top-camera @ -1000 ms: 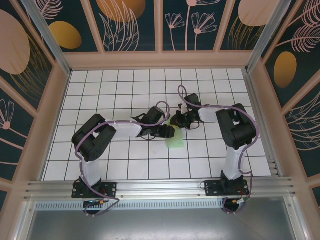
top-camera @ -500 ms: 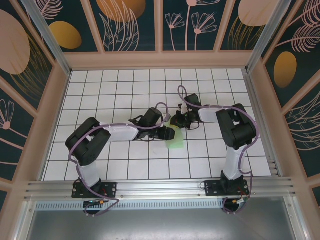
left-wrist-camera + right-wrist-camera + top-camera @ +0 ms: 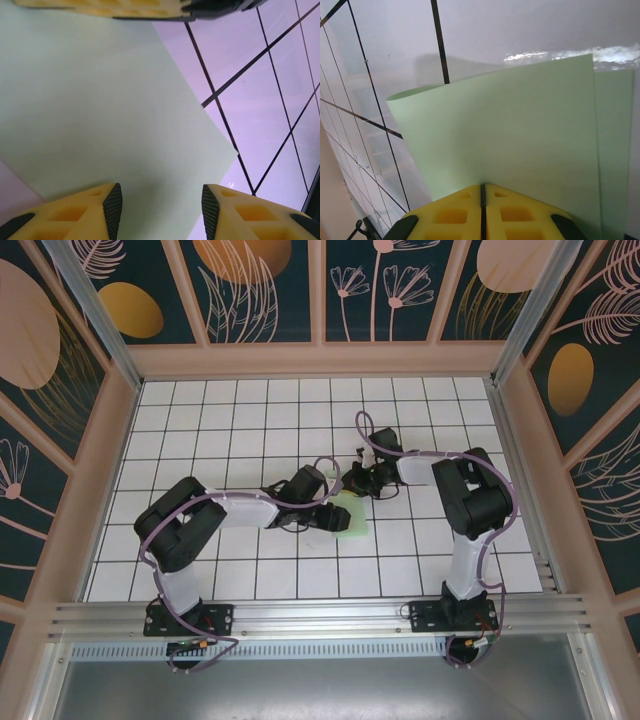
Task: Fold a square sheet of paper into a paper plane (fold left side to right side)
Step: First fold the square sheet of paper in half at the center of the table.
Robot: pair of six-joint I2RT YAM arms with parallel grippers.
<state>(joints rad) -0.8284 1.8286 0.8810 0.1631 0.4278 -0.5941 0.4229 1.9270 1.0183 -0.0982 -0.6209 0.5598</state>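
Out on the white gridded table (image 3: 200,420), the two arms meet near the middle over the pale green sheet of paper (image 3: 352,524). The sheet lies just right of centre, a little nearer the arms than the far wall.

The left gripper (image 3: 328,512) reaches in from the left and sits over the sheet's left part. From its own camera, the left gripper (image 3: 161,210) has its two yellow fingers (image 3: 112,207) standing well apart, with nothing between them. The green sheet (image 3: 100,110) spreads flat beneath them, one corner pointing out over the black grid lines. Whether the dark fingertips actually press on the paper, I cannot tell. A yellow finger (image 3: 100,7) that looks like the other gripper's runs along the top of that view, at the sheet's far edge.

The right gripper (image 3: 352,485) comes in from the far right, at the sheet's far edge. Its wrist camera shows the right gripper (image 3: 481,200) with its yellow fingers (image 3: 450,215) pressed together, only a thin seam between them, pinching the edge of the sheet (image 3: 520,130). From that pinch the paper rises off the table (image 3: 395,75) and curls at its left end. A second layer of the same green shows as a strip behind it on the right.
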